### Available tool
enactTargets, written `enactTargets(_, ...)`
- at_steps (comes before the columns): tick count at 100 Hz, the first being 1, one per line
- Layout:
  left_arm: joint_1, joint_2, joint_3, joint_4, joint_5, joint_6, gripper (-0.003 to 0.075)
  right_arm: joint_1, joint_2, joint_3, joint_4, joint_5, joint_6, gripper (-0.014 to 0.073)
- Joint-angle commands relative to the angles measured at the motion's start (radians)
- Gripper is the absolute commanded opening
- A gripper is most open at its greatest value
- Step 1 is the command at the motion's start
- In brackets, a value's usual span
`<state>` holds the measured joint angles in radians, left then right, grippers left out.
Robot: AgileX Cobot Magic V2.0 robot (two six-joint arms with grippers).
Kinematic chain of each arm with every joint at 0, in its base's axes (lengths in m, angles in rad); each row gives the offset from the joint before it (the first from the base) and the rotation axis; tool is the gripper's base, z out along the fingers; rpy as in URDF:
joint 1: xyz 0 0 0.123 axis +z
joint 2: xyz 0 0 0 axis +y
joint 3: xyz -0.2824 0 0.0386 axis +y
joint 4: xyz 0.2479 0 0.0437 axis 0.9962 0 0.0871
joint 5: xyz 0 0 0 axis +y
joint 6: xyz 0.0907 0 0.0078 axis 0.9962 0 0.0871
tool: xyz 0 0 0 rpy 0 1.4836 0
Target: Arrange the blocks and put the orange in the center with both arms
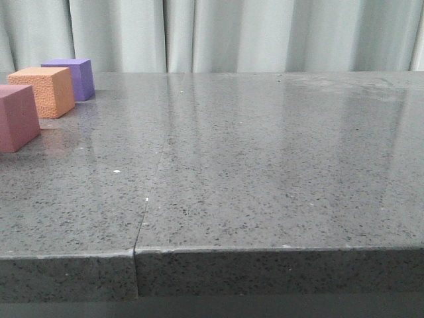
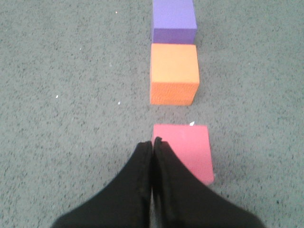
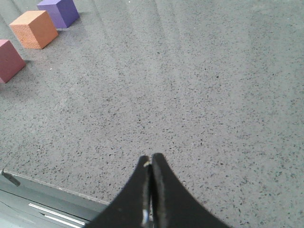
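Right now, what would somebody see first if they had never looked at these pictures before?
Three bright foam cubes in a row at the far left of the speckled grey stone table: the purple foam cube farthest back, the orange foam cube in the middle, the pinkish-red foam cube nearest. Next, the left gripper, black fingers pressed together, hangs high above the table. The right gripper, also shut, hangs over bare table.

Pale grey-green curtain (image 1: pixel 232 33) behind glossy speckled grey stone table (image 1: pixel 265 165).
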<state>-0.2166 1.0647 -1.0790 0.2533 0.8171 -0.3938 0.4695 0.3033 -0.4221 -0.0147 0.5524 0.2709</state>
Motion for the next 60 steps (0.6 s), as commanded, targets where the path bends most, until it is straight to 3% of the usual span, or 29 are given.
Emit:
enactTargets(1,-0.007,-0.065,0.017,0.006,-0.07,-0.007,-0.002,-0.001,0.007,-0.025,-0.006,-0.071,-0.01,-0.0068)
enactTargets(60,-0.007,-0.399,0.359,-0.073,-0.138,-0.01,-0.002,-0.001,0.007,-0.025,-0.006,-0.071,-0.01,-0.0068)
